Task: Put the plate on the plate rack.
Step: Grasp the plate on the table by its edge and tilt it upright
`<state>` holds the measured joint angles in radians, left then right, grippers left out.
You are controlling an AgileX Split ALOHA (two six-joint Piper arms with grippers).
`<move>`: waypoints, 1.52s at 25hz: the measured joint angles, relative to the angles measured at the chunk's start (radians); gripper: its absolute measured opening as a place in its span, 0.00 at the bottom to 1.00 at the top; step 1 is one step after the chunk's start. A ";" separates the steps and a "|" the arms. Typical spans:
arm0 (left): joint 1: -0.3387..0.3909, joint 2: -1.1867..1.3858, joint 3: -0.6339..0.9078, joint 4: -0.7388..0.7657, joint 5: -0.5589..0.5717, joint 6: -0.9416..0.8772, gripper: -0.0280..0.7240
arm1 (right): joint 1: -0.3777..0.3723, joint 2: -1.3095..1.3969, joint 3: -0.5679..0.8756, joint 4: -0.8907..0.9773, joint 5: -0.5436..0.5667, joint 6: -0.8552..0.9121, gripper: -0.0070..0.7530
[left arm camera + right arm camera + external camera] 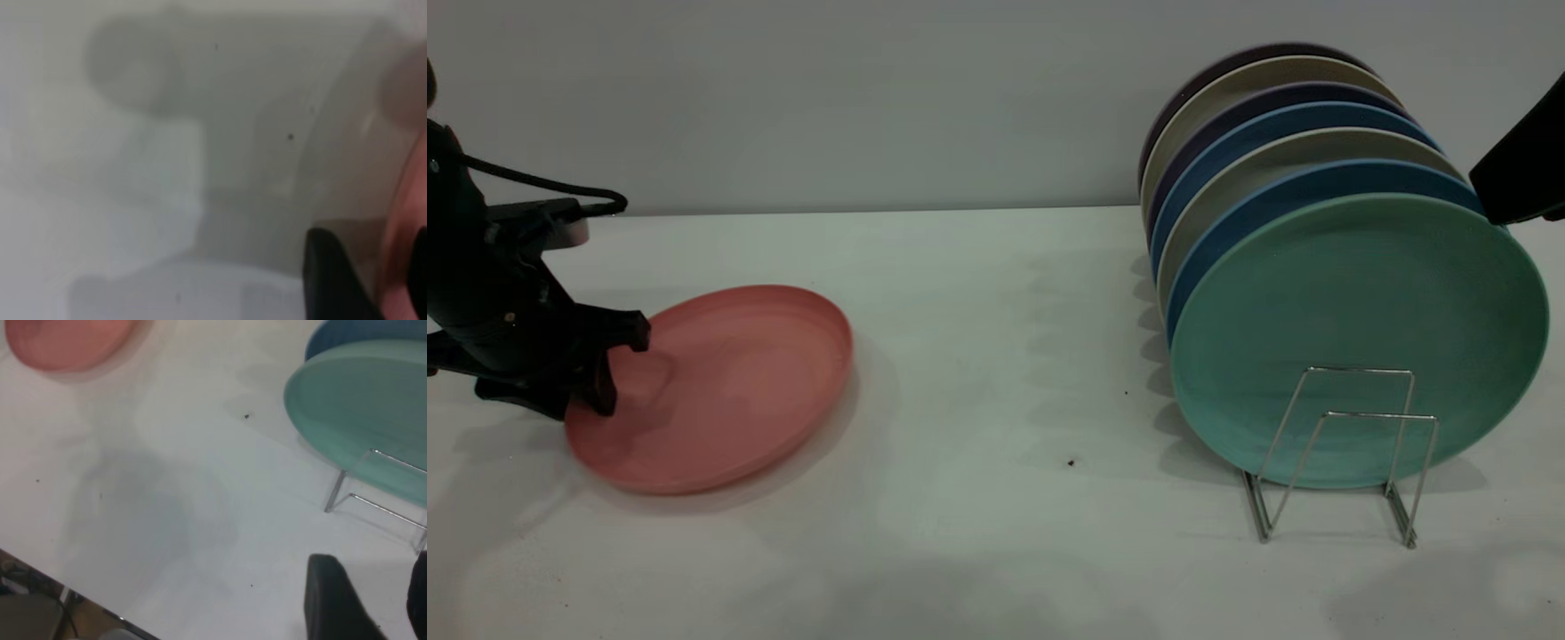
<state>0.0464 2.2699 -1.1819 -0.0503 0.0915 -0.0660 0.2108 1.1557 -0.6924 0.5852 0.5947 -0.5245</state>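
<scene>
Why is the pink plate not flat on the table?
Tipped. The plate has its right edge raised off the table while the left edge is low, and the left gripper is at its rim.

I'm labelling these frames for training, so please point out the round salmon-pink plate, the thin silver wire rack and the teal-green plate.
Salmon-pink plate (729, 382), exterior view: centre of its upper face.
Silver wire rack (1359, 370), exterior view: top bar of a front loop.
Teal-green plate (1343, 311), exterior view: middle of its front face.

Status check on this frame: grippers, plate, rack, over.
Left gripper straddling the pink plate rim, right arm parked by the rack. Front slots free behind teal plate.
</scene>
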 joint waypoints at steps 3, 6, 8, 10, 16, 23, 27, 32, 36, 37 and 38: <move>0.000 0.008 -0.003 -0.002 -0.037 -0.003 0.30 | 0.000 0.000 0.000 0.000 0.000 0.000 0.40; 0.000 0.010 -0.003 -0.002 -0.067 -0.003 0.19 | 0.000 0.000 0.000 0.000 0.000 0.000 0.40; 0.000 0.010 -0.003 -0.003 -0.092 -0.006 0.14 | 0.000 0.000 0.000 0.000 0.000 0.000 0.40; 0.000 0.010 -0.003 -0.003 -0.117 -0.005 0.11 | 0.000 0.000 0.000 0.000 0.001 0.000 0.40; -0.010 0.010 -0.003 -0.001 -0.141 0.013 0.10 | 0.000 0.000 0.000 0.001 0.044 -0.011 0.40; -0.091 -0.001 -0.008 0.032 -0.101 0.162 0.09 | 0.000 0.069 0.000 0.137 0.105 -0.164 0.40; -0.143 -0.020 -0.008 0.039 -0.068 0.226 0.09 | 0.000 0.134 0.000 0.264 0.138 -0.308 0.40; -0.163 -0.064 -0.005 0.050 -0.041 0.282 0.08 | 0.000 0.167 -0.002 0.346 0.151 -0.418 0.40; -0.163 -0.113 -0.003 0.073 -0.012 0.333 0.07 | 0.000 0.168 -0.007 0.372 0.153 -0.460 0.40; -0.163 -0.126 -0.002 0.074 -0.002 0.350 0.07 | 0.000 0.168 -0.008 0.381 0.153 -0.472 0.40; -0.163 -0.138 0.001 0.074 0.005 0.368 0.07 | 0.000 0.168 -0.008 0.394 0.156 -0.486 0.40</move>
<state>-0.1165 2.1318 -1.1814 0.0237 0.0968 0.3018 0.2108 1.3236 -0.7004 0.9788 0.7510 -1.0109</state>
